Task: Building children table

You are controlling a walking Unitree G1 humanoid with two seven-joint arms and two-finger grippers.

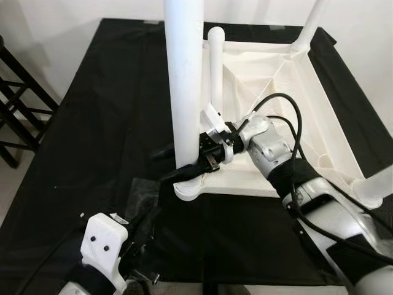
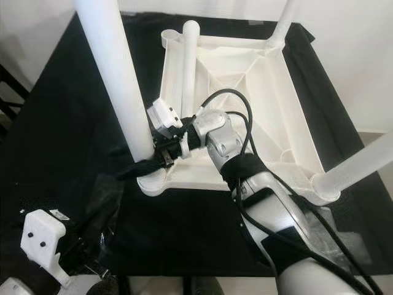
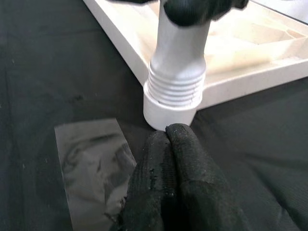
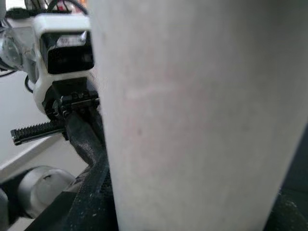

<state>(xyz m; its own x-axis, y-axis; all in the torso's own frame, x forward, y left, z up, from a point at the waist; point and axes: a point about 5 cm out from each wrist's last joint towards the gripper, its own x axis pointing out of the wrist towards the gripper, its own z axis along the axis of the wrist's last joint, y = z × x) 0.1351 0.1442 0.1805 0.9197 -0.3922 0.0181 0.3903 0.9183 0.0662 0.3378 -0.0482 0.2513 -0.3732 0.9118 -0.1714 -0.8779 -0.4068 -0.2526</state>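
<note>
A white children's table (image 1: 307, 92) lies upside down on a black cloth. Three of its four round legs stand up at the corners; the fourth lies loose on its underside. My right gripper (image 1: 184, 167) is shut on the base of the near-left leg (image 1: 184, 80), just above the corner socket (image 1: 187, 189). In the right wrist view the leg (image 4: 202, 115) is pressed up close, with one black finger (image 4: 86, 144) beside it. My left gripper (image 3: 167, 131) is low by that same corner. It is shut on nothing, its tips almost at the socket (image 3: 169, 111) under the leg's threaded end (image 3: 175, 86).
A sheet of clear plastic film (image 3: 91, 163) lies on the cloth (image 1: 92, 135) beside the left gripper. A dark wooden rack (image 1: 18, 104) stands off the cloth at the left. Two other legs (image 1: 215, 61) (image 1: 310, 24) (image 1: 377, 184) rise at the right corners.
</note>
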